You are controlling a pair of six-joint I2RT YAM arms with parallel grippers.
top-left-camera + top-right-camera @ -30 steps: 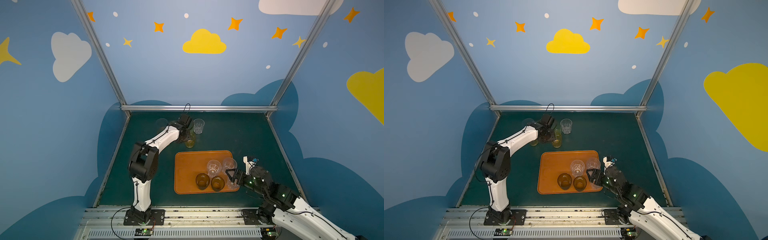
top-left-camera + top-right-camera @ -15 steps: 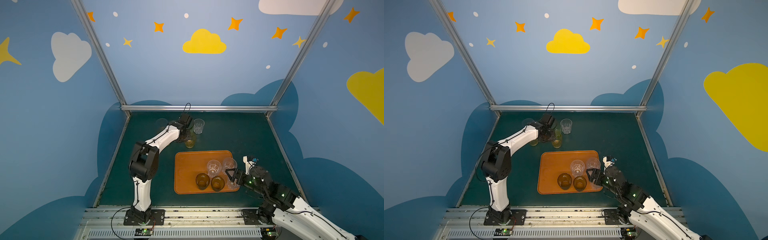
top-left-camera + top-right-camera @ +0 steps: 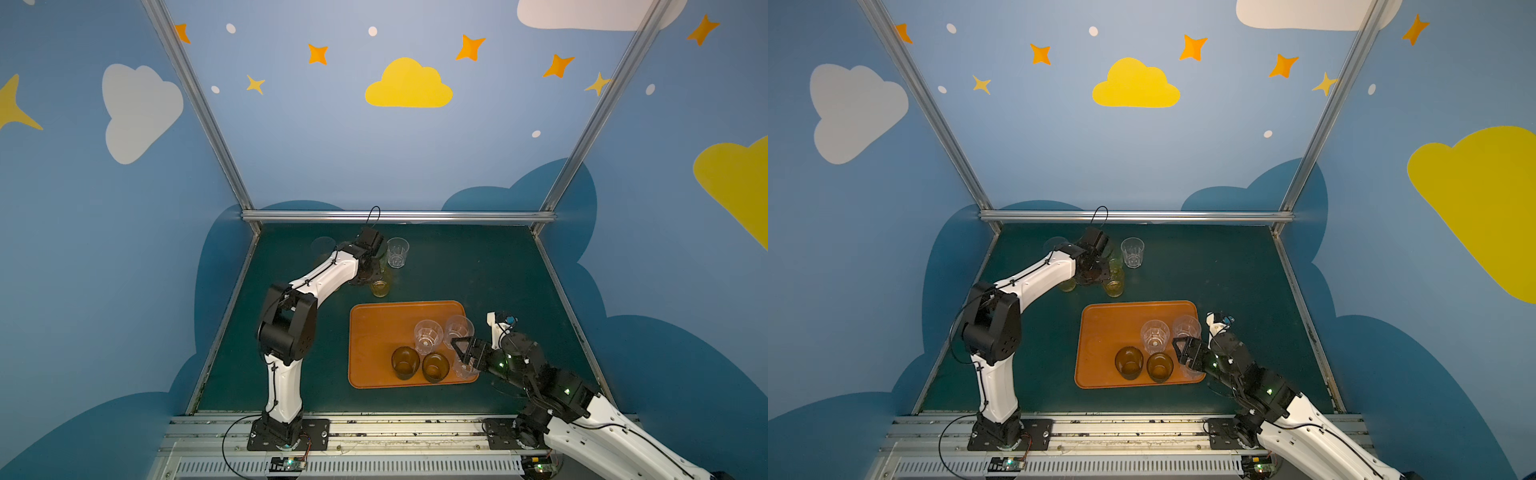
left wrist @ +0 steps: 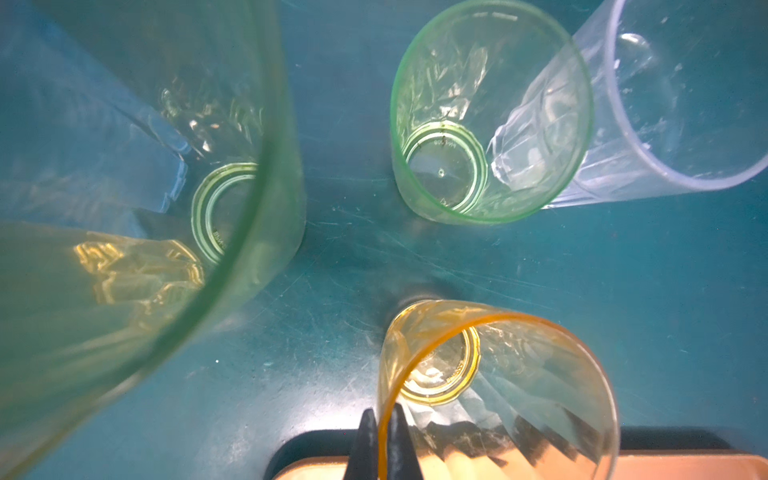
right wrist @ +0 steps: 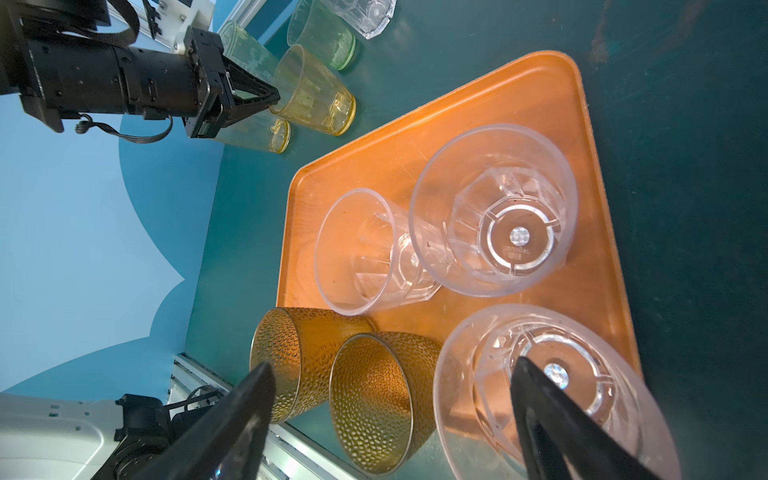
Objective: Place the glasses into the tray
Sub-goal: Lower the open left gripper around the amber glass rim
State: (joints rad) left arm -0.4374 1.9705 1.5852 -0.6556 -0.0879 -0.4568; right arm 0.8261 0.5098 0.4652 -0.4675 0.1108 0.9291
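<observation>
Amber glass (image 4: 511, 386) rim pinched by left claw (image 4: 382, 412) beside tray (image 4: 685, 467) edge; right claw (image 5: 392, 365) gapes wide.

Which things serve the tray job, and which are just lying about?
Job: flat orange rectangular tray; on it two dark amber dimpled tumblers, three clear faceted tumblers; yellow tinted tumbler in left pincer; green tinted tumbler, lone clear tumbler off-tray.
Lying about: only fixtures: silver frame rail.

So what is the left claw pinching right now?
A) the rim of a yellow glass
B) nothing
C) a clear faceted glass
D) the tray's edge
A: in the left wrist view the left gripper is shut on the rim of the yellow tumbler, one finger inside, one outside.
</observation>
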